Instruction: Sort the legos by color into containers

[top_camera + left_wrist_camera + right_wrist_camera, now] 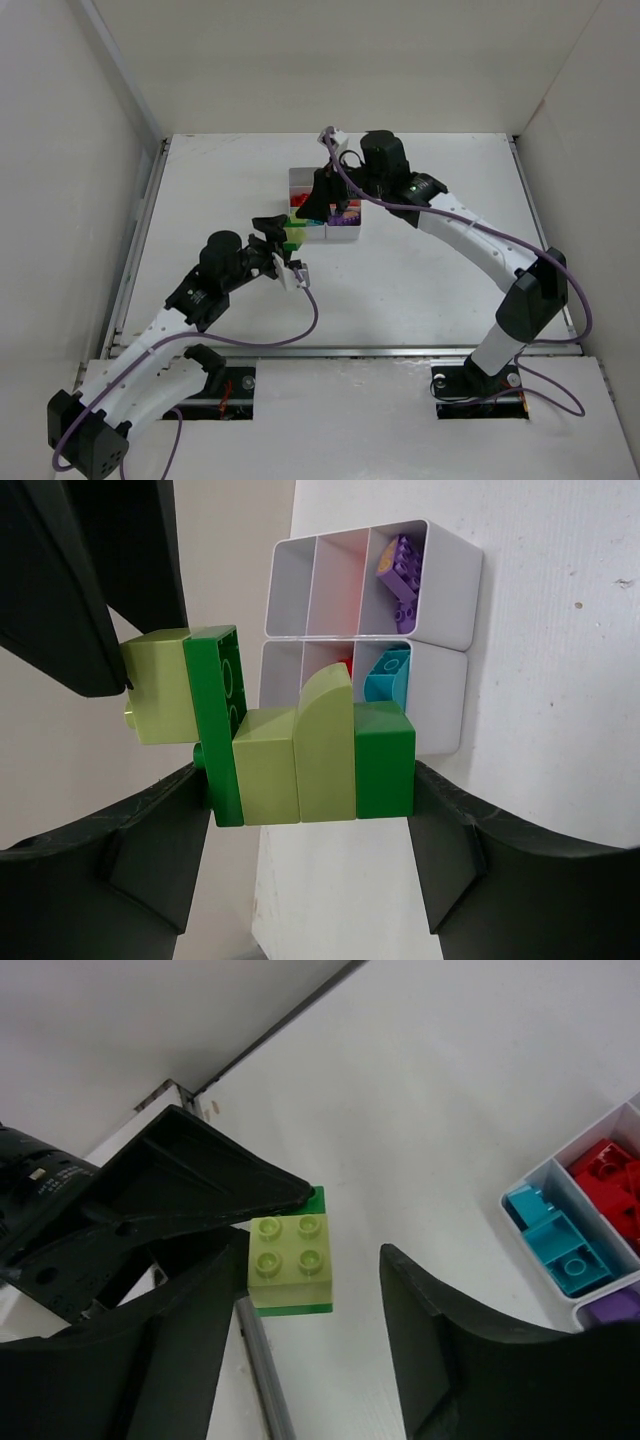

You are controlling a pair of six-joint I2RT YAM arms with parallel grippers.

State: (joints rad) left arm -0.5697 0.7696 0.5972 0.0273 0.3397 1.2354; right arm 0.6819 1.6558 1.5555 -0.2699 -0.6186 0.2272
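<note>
Legos (300,750) held in L claw (310,780).

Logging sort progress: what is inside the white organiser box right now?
Purple legos, teal legos and red legos lie in separate compartments of the box. The green stack in the left gripper covers part of the nearer row; the remaining compartments' floors are not visible.
</note>
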